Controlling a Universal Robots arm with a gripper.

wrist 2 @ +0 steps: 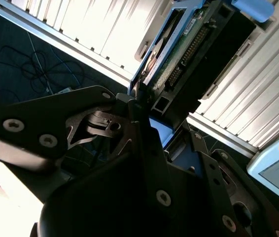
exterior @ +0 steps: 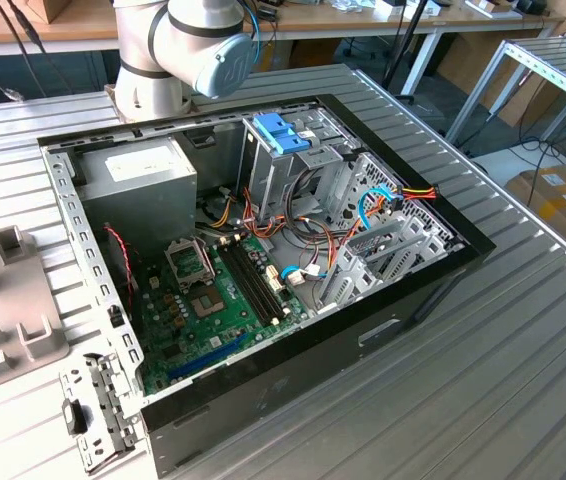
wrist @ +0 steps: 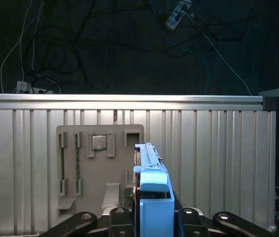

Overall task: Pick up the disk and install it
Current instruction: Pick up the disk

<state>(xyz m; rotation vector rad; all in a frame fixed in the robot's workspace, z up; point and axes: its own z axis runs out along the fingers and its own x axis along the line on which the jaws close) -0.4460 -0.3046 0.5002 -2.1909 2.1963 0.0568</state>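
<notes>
Newbie: Disk direction, anyone? Which way does the thing point?

Regular: Edge-on in the first wrist view, just a thin strip. Long axis runs straight out from the claw, away from the arm. In the second wrist view the disk shows its green circuit-board face, with the blue end piece at the far tip.

Newbie: Claw apart or together?

Regular: Clamped on the disk. Black fingers grip it from both sides, so it sits right between them and sticks out well past the tips.

Newbie: Stuff around it?

Regular: Past the disk in the first wrist view lies a grey fixture plate with slots, flat on the ribbed table, with cables on dark floor beyond. A pale-blue teach pendant with a red button shows in the second wrist view. Exterior view: open computer case mid-frame, grey power-supply box at its upper left, cage with light-blue top at upper centre, arm base along the top edge, fixture plate at the far left edge.
</notes>
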